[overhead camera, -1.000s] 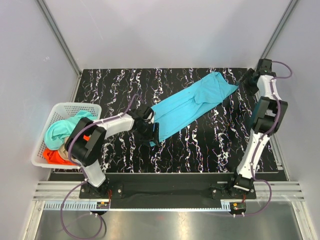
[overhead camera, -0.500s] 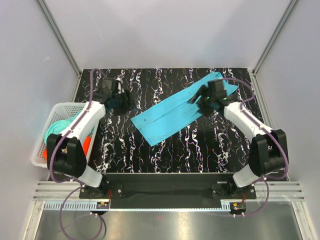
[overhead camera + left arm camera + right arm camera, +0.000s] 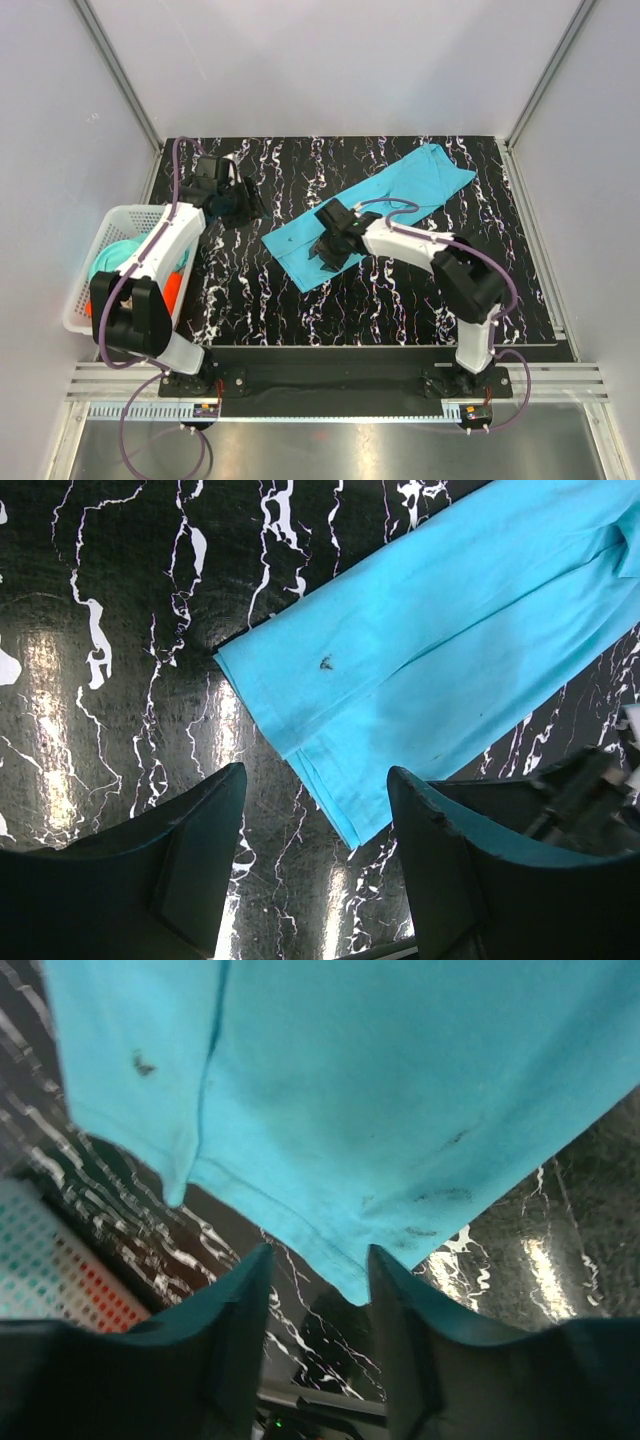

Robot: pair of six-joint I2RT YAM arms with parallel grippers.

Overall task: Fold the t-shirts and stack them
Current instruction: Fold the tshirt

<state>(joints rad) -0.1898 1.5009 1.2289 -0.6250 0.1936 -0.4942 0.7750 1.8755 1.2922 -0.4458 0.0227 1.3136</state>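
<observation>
A bright cyan t-shirt (image 3: 375, 210) lies folded into a long strip, running diagonally from the table's middle to its back right. My left gripper (image 3: 240, 205) hovers at the back left, apart from the shirt. In the left wrist view it (image 3: 315, 775) is open and empty, with the strip's near-left end (image 3: 330, 710) ahead of it. My right gripper (image 3: 328, 245) is over that same end. In the right wrist view its jaws (image 3: 318, 1260) stand apart, and a corner of the cyan cloth (image 3: 350, 1270) pokes between the tips. Mint-teal (image 3: 115, 262) and orange-red (image 3: 103, 312) t-shirts lie in the basket.
A white lattice basket (image 3: 128, 213) stands off the table's left edge, beside the left arm, and shows at the lower left of the right wrist view as the basket (image 3: 40, 1260). The black marbled table (image 3: 400, 300) is bordered by grey walls.
My right arm swung from the shirt's far right end to its near-left end, and its jaws narrowed. My left arm left that end a second ago and has since stayed at the back left.
</observation>
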